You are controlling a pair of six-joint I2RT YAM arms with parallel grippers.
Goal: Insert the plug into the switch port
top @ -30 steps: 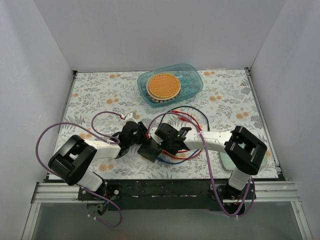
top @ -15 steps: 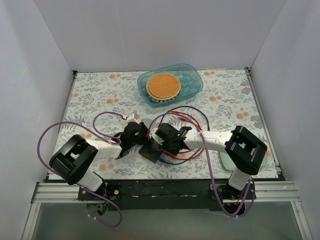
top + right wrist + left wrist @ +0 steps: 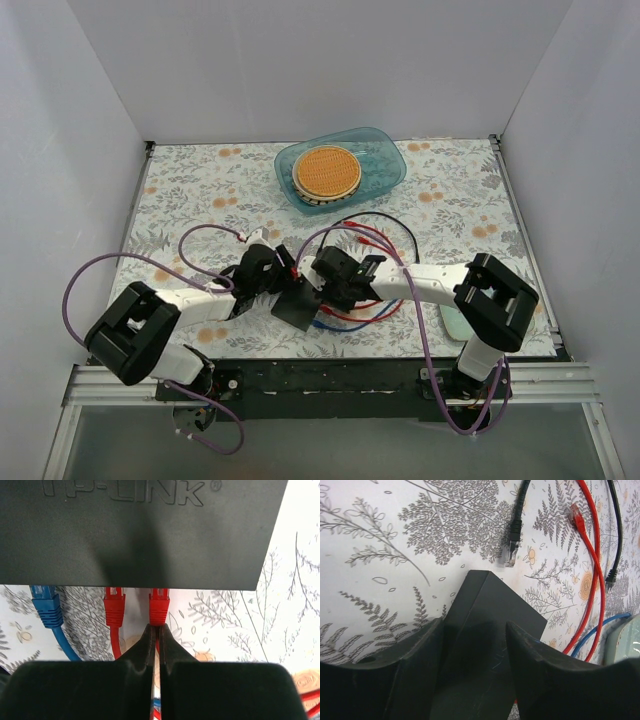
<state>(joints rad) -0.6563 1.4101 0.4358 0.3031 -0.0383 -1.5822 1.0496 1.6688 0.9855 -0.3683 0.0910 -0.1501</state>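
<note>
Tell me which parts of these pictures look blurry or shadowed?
Left wrist view: the left tool looms dark and soft-edged; the tablecloth print is sharp. Right wrist view: a shadow band crosses the switch; the rightmost red plug is crisp. Top view: even light.

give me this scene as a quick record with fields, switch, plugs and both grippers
switch: black box, ports edge facing right gripper
left gripper: opening around switch, a finger on each side
right gripper: shut on red plug, pinching at its boot
red plug state: tip at switch edge, seating hidden
neighbours: second red plug, blue plug at same edge
black plug: loose on table
</note>
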